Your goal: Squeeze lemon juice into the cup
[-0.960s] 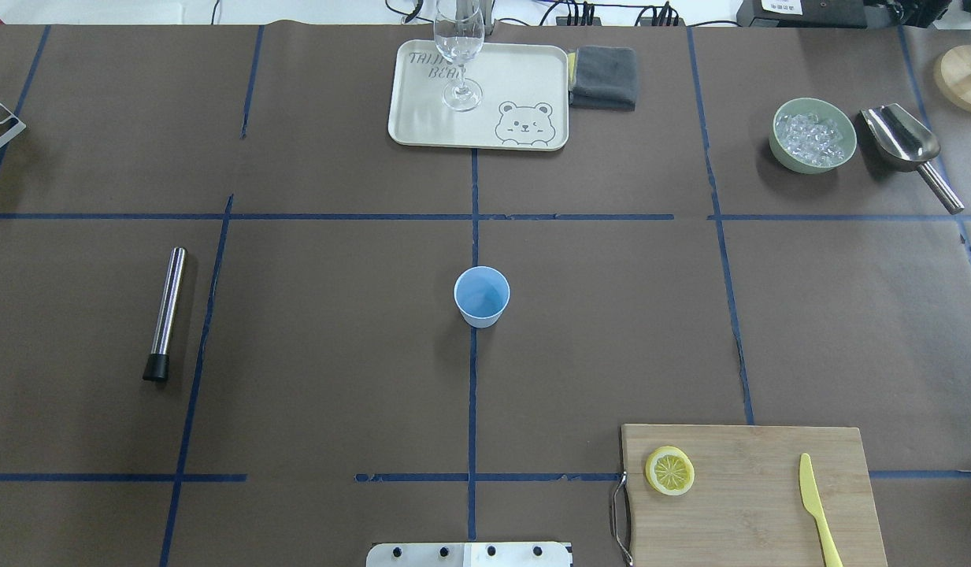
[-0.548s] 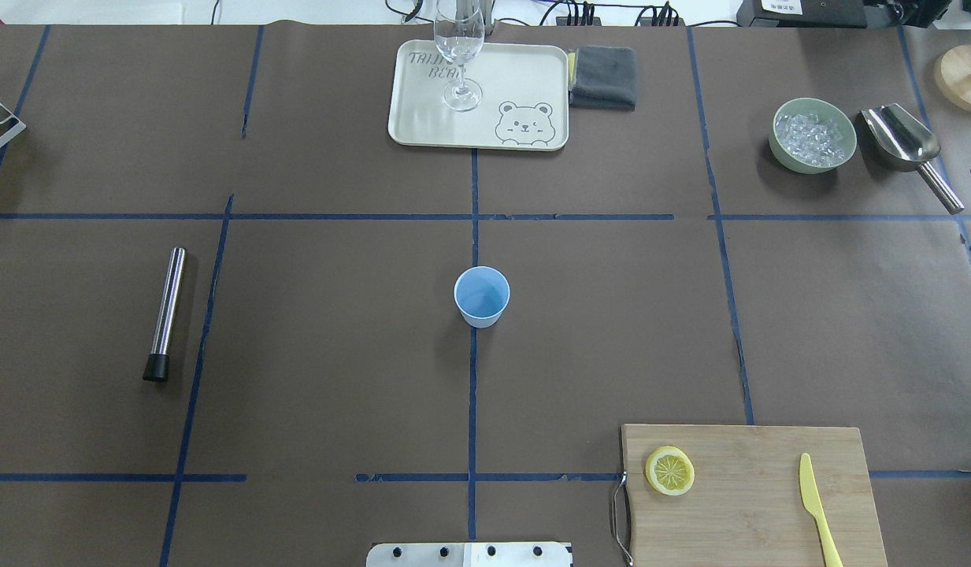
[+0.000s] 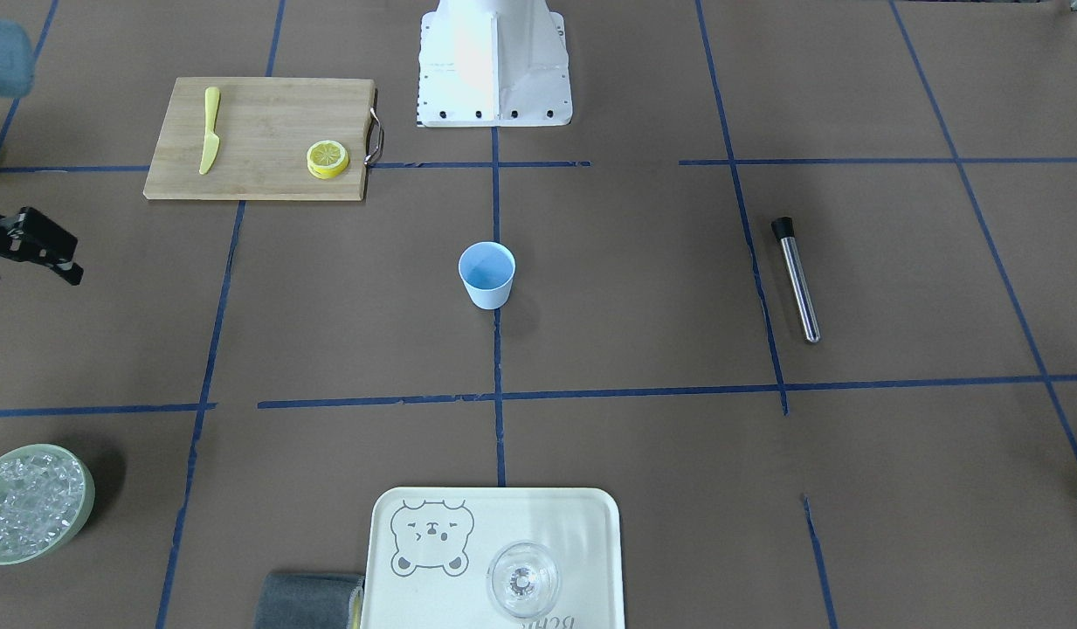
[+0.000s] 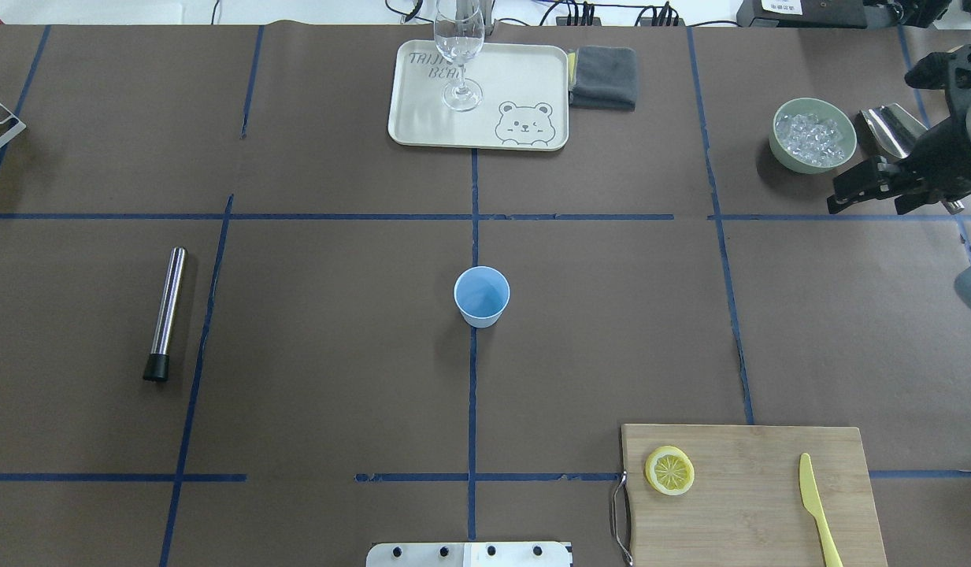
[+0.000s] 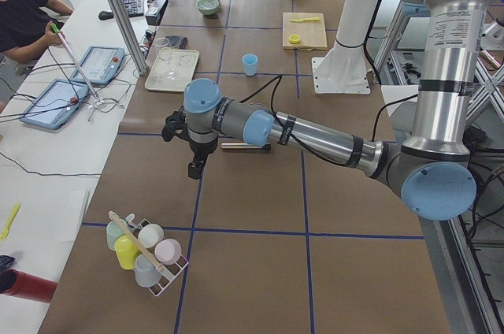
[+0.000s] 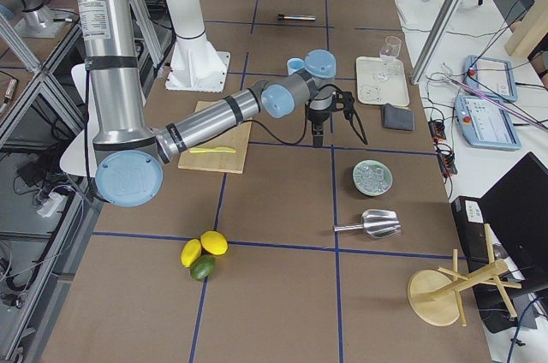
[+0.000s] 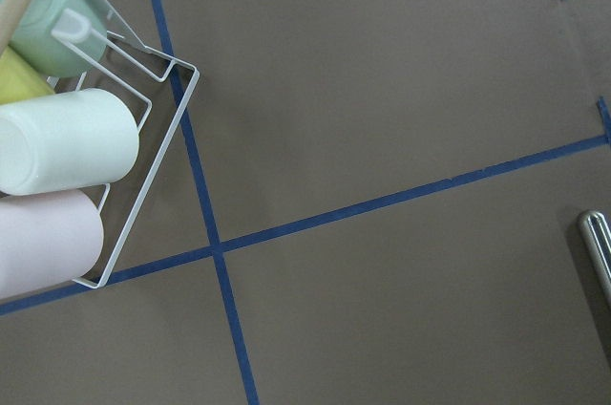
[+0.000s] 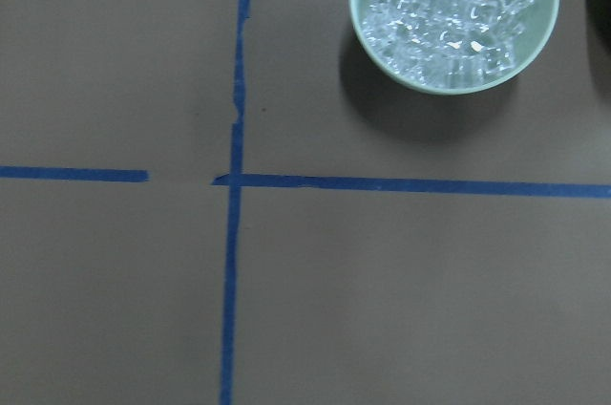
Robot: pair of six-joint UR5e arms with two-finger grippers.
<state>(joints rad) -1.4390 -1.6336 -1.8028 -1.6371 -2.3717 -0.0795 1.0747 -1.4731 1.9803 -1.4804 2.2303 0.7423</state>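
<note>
The lemon point(image 4: 669, 470) is a thin yellow slice lying flat on the left part of a wooden cutting board point(image 4: 761, 504) at the near right; it also shows in the front view point(image 3: 327, 159). The cup point(image 4: 481, 295) is light blue and stands upright at the table's middle point(image 3: 486, 273). My right gripper point(image 4: 867, 201) hovers open and holding nothing at the far right beside the ice bowl, well away from both. My left gripper point(image 5: 193, 168) hangs over the table's left end near the steel rod; I cannot tell whether it is open.
A yellow knife point(image 4: 816, 504) lies on the board's right. A green bowl of ice point(image 4: 813, 135) and a metal scoop point(image 4: 887, 130) sit beside the right arm. A tray point(image 4: 524, 79) with a stemmed glass point(image 4: 459, 47), a grey cloth point(image 4: 603, 76), a steel rod point(image 4: 166, 311) and a cup rack point(image 7: 57, 147) stand around.
My right arm has come into the overhead view from the right edge and now sits beside the ice bowl. Lemon slice, cup and the other objects have not moved.
</note>
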